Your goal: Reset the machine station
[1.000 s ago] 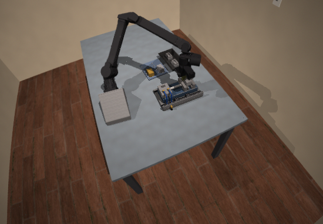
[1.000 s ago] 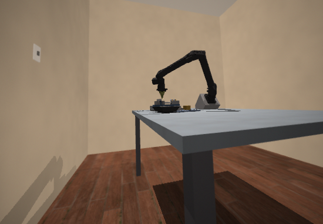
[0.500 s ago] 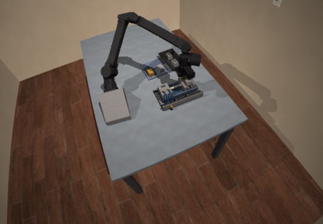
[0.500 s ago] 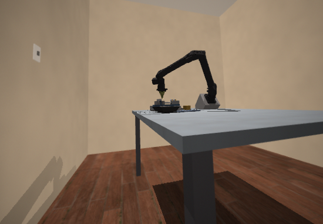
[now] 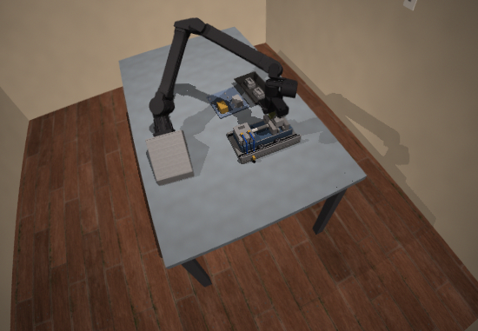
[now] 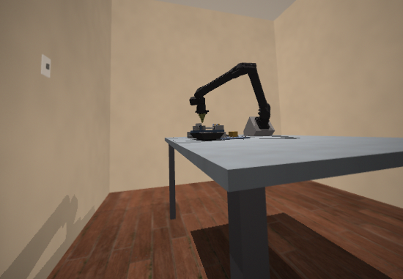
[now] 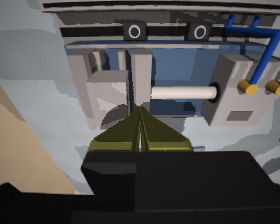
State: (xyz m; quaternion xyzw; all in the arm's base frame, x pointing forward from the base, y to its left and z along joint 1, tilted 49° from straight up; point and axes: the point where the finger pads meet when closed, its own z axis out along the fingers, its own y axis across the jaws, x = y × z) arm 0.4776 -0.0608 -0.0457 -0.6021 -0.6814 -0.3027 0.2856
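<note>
My gripper is shut and empty, with its tips low over the vise beside the moving jaw. A gray blank lies between the jaws, close to the fixed jaw, with a gap toward the moving jaw. Contact with the work stop and the bars underneath cannot be made out. On the blue infeed plate are a yellow brass blank and a gray blank. Two pocketed parts lie pocket up in the black outfeed tray.
The hosed end block stands at the vise's other end, joined to the moving jaw by a pale rod. Blue hoses rise there. A slotted rail runs along the vise. A light gray block stands by the arm's base.
</note>
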